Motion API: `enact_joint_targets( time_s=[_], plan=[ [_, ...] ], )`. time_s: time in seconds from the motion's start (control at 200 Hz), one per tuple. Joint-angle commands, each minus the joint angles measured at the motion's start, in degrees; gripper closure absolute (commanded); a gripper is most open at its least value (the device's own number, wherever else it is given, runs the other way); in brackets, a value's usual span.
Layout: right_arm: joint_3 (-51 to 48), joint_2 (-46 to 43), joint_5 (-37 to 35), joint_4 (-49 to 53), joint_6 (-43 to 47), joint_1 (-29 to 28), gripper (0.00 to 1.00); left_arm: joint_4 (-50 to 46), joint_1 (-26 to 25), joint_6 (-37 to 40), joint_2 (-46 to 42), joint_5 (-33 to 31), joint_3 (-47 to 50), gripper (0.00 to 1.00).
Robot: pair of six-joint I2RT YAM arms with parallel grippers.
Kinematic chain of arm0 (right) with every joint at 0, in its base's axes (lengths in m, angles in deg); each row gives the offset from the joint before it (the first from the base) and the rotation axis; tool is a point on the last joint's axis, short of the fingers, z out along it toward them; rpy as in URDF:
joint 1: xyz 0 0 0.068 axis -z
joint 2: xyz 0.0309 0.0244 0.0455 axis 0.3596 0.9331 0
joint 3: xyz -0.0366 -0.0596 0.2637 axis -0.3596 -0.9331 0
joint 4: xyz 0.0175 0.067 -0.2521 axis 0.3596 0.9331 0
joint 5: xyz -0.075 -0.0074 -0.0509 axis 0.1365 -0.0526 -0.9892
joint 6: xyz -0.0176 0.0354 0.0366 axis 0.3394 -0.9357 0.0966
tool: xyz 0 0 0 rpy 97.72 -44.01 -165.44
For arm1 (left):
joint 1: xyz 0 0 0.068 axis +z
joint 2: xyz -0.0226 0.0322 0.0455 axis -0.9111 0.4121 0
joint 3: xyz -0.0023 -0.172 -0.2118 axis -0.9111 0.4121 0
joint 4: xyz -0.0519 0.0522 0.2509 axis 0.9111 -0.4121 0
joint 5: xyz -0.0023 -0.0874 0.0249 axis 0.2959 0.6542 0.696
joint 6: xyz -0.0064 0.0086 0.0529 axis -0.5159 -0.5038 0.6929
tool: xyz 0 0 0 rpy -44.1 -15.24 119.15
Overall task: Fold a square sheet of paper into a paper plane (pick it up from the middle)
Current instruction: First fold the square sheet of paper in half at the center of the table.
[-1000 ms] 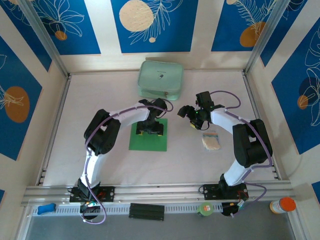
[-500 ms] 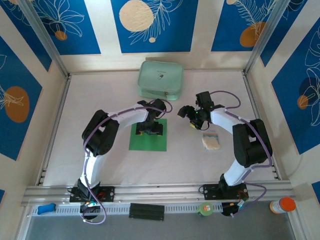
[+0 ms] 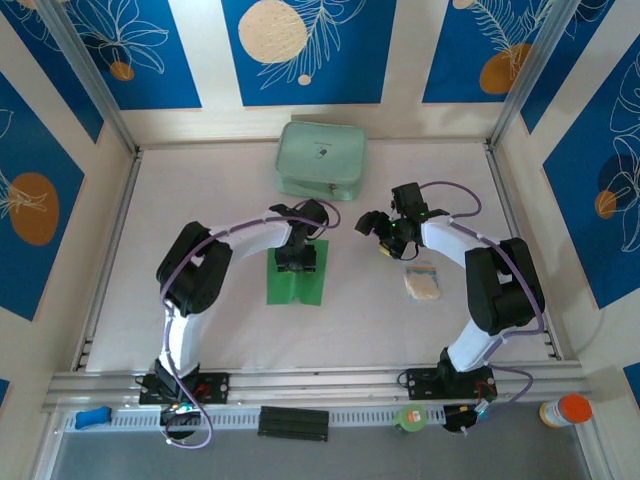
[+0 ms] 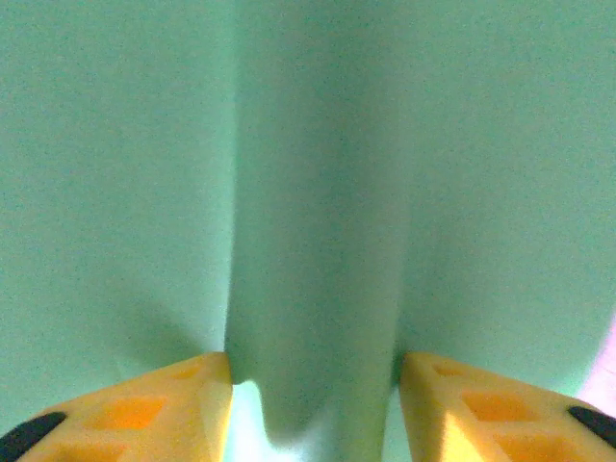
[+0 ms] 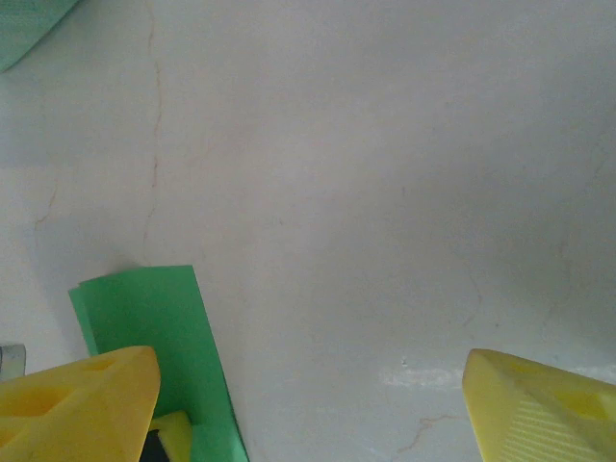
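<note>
Now at the pick-up step: left gripper (image 4: 313, 416) sits on the middle of the square sheet of paper (image 3: 293, 290), which lies on the table (image 3: 190, 190) in front of the mint zip pouch (image 3: 322, 160), apart from it. Wrist view: jaws drawn partway in, with a raised ridge of green paper standing between them and each yellow finger (image 4: 135, 409) against a flank of the ridge. So it holds the sheet by a pinched hump, not a flat crease. From above the sheet reads narrower than square, sides bowed toward the grip. Whether any of it is off the table I cannot tell. Right gripper (image 3: 385, 232) hovers to the right of the sheet, jaws wide, holding nothing; its own camera catches one green corner. Nothing folded yet, so the task is barely begun. Next move, by my reckoning: a slow straight lift that does not crush the hump, then the right gripper comes in for a free edge
</note>
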Motion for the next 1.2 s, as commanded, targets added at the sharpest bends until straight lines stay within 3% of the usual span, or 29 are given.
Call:
enact_joint_targets(
  time_s=[0.0, 0.11, 0.42, 0.67, 0.84, 1.04, 1.196],
  plan=[
    [-1.1, -1.4, 2.5, -2.2, -0.3, 0.2, 0.18, 4.3, 1.2, -0.6, -6.3, 5.5, 2.3, 0.59],
    [-2.9, -2.8, 4.9, -5.5, 0.2, 0.5, 0.2, 10.6, 2.4, -0.4, -10.5, 12.9, 4.8, 0.64],
    [-9.3, -6.3, 13.7, -17.5, -0.2, 0.4, 0.27, 29.0, 6.5, -4.9, -12.5, 27.8, 12.6, 0.65],
    [-7.9, -2.8, 16.2, -17.6, 1.2, -4.3, 0.43, 28.2, 7.9, -4.3, -10.9, 21.6, 16.6, 0.66],
    [-5.1, 0.6, 13.5, -14.7, 1.5, -8.8, 0.52, 25.6, 8.0, -3.0, -10.2, 17.8, 17.4, 0.67],
    [1.4, 5.1, 5.4, -6.6, 1.1, -14.0, 0.72, 25.0, 8.0, -2.7, -8.6, 17.5, 17.6, 0.7],
    [4.4, 8.9, 5.5, -5.7, -0.9, -15.7, 0.85, 23.8, 8.1, -2.9, -8.2, 16.1, 17.7, 0.72]
  ],
)
